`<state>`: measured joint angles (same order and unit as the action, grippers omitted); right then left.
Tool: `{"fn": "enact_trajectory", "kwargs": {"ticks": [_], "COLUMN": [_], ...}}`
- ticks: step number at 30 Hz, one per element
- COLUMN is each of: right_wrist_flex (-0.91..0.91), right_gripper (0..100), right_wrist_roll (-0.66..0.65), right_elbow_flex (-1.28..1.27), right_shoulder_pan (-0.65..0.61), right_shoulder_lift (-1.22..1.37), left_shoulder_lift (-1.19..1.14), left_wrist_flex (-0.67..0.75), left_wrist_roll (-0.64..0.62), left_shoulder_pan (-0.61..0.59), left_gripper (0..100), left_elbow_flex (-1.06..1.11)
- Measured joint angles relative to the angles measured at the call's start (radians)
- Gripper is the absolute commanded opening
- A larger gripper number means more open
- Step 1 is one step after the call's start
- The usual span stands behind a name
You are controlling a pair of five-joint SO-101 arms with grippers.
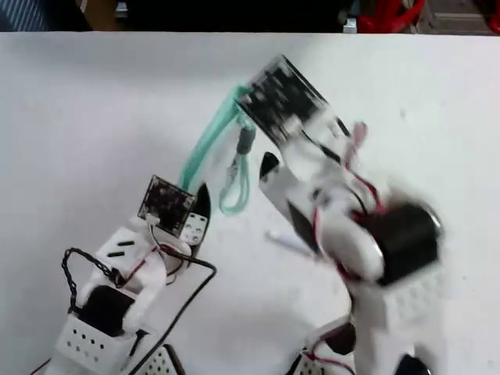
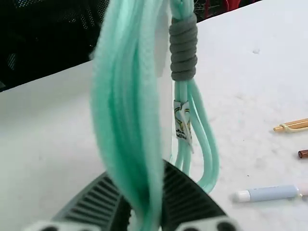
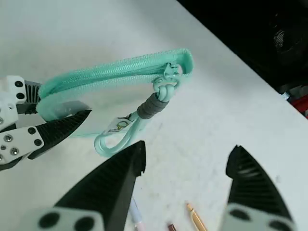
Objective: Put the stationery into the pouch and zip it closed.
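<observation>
Pens [image 3: 195, 216] cut off at the edge. Slim mint pouch [image 3: 115, 72], grey-bound cord loop [image 3: 113, 139] dangling, pinched in the left claw [image 2: 144, 197] over the desk [image 3: 216, 110]; right claw [image 3: 187, 154] gapes wide beside it.

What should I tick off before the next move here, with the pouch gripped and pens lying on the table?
1. Hold on the pouch: ok; the left gripper has its jaws shut on it.
2. Free gripper: ok; the right gripper has its jaws open and empty.
3. Pouch mouth open for loading: cannot tell.
4. Stationery inside: not ok; the gold pen and blue marker lie on the table.
5. Access to the zipper cord: ok; it hangs free at the pouch's end.
</observation>
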<state>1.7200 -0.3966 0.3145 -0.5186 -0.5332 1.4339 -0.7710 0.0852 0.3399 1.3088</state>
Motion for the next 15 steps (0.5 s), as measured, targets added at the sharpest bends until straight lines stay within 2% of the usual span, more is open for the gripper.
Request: {"fn": "enact_trajectory", "kwargs": {"ticks": [8, 15], "right_wrist_flex": [0.000, -0.043], "right_gripper": [25.5, 25.5], "right_wrist_roll": [-0.003, -0.130], "right_elbow_flex": [0.005, -0.081], "right_shoulder_pan": [0.020, -0.018], "right_shoulder_lift": [0.262, 0.238], "left_shoulder_lift": [0.000, 0.000], "left_wrist_flex": [0.002, 0.002], "left_wrist_roll": [0.000, 0.000], "left_shoulder_pan": [0.000, 0.000], "left_gripper": [2, 2], "left_elbow_flex": [0.000, 0.000]}}
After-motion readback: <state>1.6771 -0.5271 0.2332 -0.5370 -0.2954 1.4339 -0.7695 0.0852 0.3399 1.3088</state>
